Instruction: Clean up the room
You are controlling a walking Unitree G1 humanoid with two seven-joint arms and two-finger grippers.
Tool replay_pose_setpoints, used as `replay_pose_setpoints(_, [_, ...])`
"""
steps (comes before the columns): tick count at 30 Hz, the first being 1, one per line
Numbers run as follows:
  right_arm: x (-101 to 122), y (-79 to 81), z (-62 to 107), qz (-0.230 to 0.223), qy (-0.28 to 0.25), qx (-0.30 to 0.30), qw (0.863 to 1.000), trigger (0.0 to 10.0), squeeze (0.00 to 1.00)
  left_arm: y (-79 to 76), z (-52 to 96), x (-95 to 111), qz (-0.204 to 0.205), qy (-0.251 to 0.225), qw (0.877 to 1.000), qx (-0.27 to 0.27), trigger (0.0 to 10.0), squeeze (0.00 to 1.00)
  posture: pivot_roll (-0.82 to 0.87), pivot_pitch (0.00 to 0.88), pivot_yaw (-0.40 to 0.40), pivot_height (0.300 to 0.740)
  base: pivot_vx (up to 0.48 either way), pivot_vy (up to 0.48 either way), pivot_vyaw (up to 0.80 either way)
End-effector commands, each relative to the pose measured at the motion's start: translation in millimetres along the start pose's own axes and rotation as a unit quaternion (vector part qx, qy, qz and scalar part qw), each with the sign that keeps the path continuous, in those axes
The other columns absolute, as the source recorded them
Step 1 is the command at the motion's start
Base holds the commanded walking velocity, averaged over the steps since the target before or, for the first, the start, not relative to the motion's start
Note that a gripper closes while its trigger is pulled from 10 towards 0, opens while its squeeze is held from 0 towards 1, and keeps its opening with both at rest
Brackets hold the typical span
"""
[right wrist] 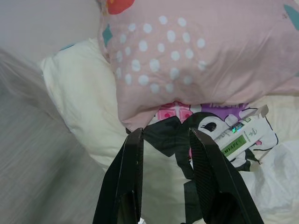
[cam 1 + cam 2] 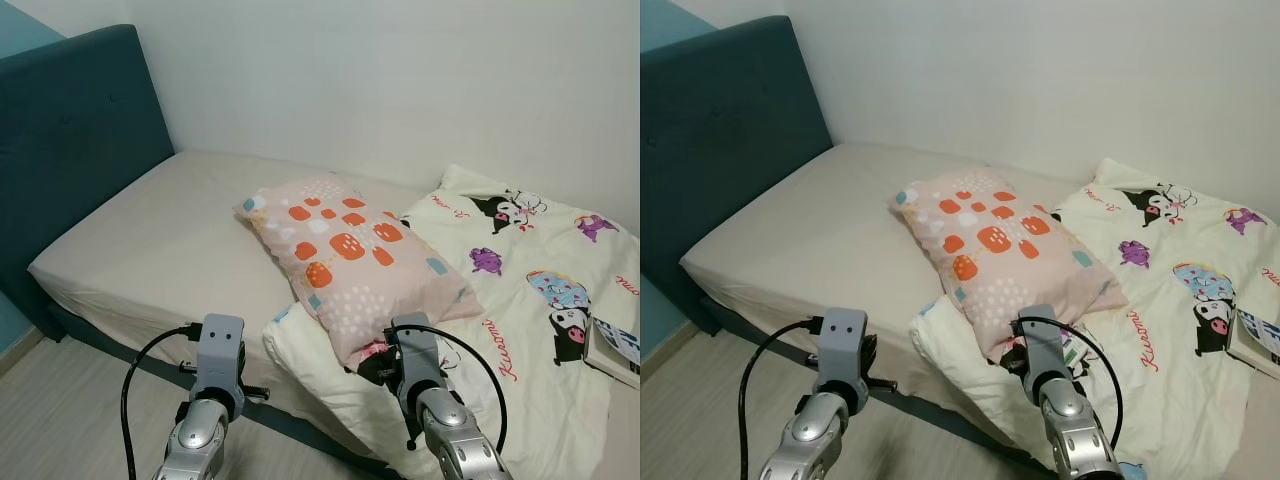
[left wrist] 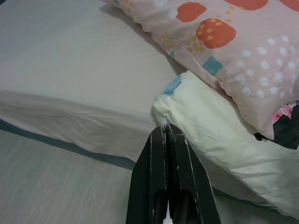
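Lying askew on the bed (image 2: 160,240), the pink pillow (image 2: 350,255) overlaps the left edge of the cartoon quilt (image 2: 520,300), a small white box (image 1: 243,137) lying to the right of its near corner. Right hand (image 1: 166,140) hovers released just before that corner; left hand (image 3: 164,133), clenched on nothing, points at the quilt's corner beside the pillow

The room is evenly lit with soft, bright light and no glare. The pillow (image 2: 350,262) throws only a faint shadow on the sheet (image 2: 170,245) at its left. The head views are sharp. In the right wrist view the floor (image 1: 42,140) is smeared by blur.
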State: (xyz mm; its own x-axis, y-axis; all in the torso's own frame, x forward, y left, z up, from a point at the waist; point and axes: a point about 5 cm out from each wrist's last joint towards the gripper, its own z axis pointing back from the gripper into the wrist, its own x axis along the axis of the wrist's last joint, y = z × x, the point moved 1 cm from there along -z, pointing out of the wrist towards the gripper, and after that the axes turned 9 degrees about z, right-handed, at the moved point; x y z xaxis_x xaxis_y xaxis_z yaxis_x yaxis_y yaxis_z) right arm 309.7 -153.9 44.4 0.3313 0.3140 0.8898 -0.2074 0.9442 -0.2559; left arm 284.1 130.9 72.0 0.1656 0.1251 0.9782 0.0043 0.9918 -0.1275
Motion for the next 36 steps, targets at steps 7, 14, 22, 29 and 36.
replay_pose_setpoints(7, [-4.0,1.7,1.2,0.000,0.006,0.004,1.000,10.0,0.00,1.6,2.4,-6.9,-0.005,0.016,1.000,-0.001,10.0,0.00,-0.09,0.114,0.021,0.650,0.000,0.000,0.00])
replay_pose_setpoints(14, [-3.9,2.2,1.4,0.001,0.005,0.004,1.000,10.0,0.00,0.2,1.9,-6.4,-0.006,0.016,1.000,-0.005,10.0,0.00,-0.09,0.113,0.023,0.650,0.000,0.000,0.00])
replay_pose_setpoints(22, [-5.2,1.9,2.1,-0.003,0.009,0.003,1.000,10.0,0.00,-2.4,2.2,-8.2,-0.009,0.019,1.000,-0.013,10.0,0.00,-0.09,0.110,0.026,0.626,0.000,0.000,0.00])
replay_pose_setpoints(29, [-6.1,2.0,2.6,-0.001,0.011,0.003,1.000,10.0,0.00,-4.0,2.5,-8.3,-0.009,0.018,1.000,-0.018,10.0,0.00,-0.09,0.107,0.027,0.601,0.000,0.000,0.00])
replay_pose_setpoints(36, [-5.1,1.7,2.7,0.001,0.006,0.001,1.000,10.0,0.00,-4.6,2.2,-7.5,-0.009,0.017,1.000,-0.020,10.0,0.00,-0.09,0.104,0.028,0.591,0.000,0.000,0.00])
